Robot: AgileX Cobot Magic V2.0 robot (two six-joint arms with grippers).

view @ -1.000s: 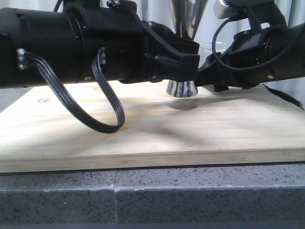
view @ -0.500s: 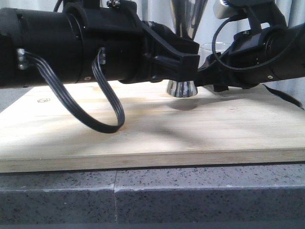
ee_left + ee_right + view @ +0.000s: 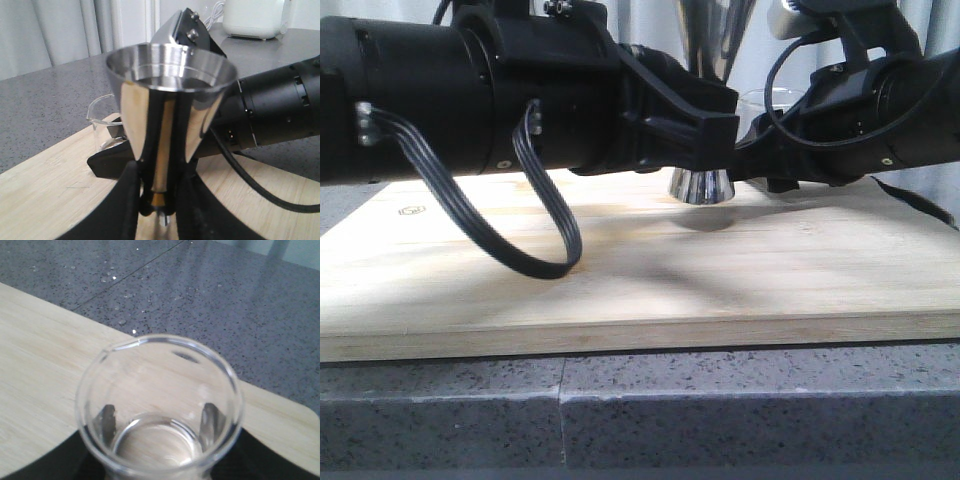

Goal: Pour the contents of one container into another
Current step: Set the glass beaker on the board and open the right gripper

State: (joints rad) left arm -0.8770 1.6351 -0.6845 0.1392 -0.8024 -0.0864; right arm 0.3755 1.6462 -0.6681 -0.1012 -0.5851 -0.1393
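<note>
Up front, the left arm's black gripper [image 3: 159, 210] is clamped on the shiny steel hourglass-shaped jigger [image 3: 167, 100], its two dark fingers [image 3: 125, 200] pressing either side of the narrow waist, where a thin gold band [image 3: 159, 199] shows between them. The jigger is held upright a little above the pale wooden board [image 3: 640, 270]; in the front view only its flared base [image 3: 701, 186] and part of its upper cone [image 3: 715, 40] show past the bulky black left arm [image 3: 470, 95], from which a flat dark ribbon cable [image 3: 535, 235] loops down over the board. The upper cup's mouth is wide and round, with a faint line running around the inside below the rim.

Just beside the jigger sits the small clear glass beaker [image 3: 160, 405], upright, its pouring lip [image 3: 122, 346] a small spout in the rim. The right arm's black gripper [image 3: 160, 427] is closed on it: dark pads [image 3: 106, 420] show through the glass on opposite sides of the lower wall. From the left wrist the beaker [image 3: 102, 117] appears partly hidden behind the jigger, ahead of the right arm [image 3: 280, 110]. Whether any liquid lies in the beaker cannot be told. The board rests on a grey speckled stone counter [image 3: 640, 410].
</note>
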